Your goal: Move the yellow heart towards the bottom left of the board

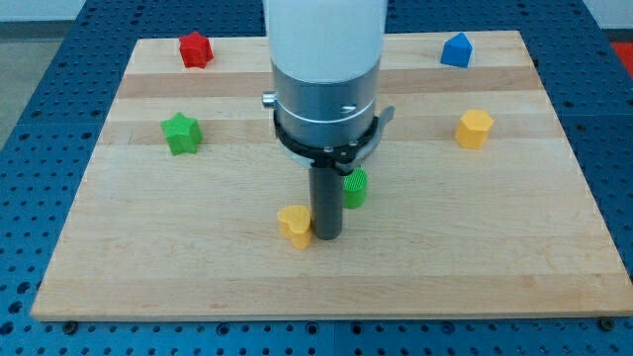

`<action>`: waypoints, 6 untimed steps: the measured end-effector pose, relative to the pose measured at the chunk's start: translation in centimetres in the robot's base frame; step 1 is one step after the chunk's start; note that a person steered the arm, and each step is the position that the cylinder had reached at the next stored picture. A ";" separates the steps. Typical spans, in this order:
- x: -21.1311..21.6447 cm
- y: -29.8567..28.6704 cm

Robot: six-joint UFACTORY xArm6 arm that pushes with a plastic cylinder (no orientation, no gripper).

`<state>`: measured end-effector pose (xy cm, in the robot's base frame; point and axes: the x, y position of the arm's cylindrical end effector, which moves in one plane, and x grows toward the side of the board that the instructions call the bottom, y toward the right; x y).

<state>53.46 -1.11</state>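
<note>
Tip: my tip (326, 235) touches the yellow heart (294, 225) on its right side.
Behind rod: green block (355, 187), partly hidden.
Far corners: red star (196, 49), blue block (456, 49).

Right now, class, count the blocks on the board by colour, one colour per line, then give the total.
Red: 1, the red star
Blue: 1, the blue block
Green: 2, the green star and a green block partly hidden behind the rod
Yellow: 2, the yellow heart beside my tip, and the yellow hexagon
Total: 6
</note>
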 end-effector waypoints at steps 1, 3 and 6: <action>-0.3 -1.8; -0.6 -5.7; -0.2 -8.9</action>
<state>53.30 -10.01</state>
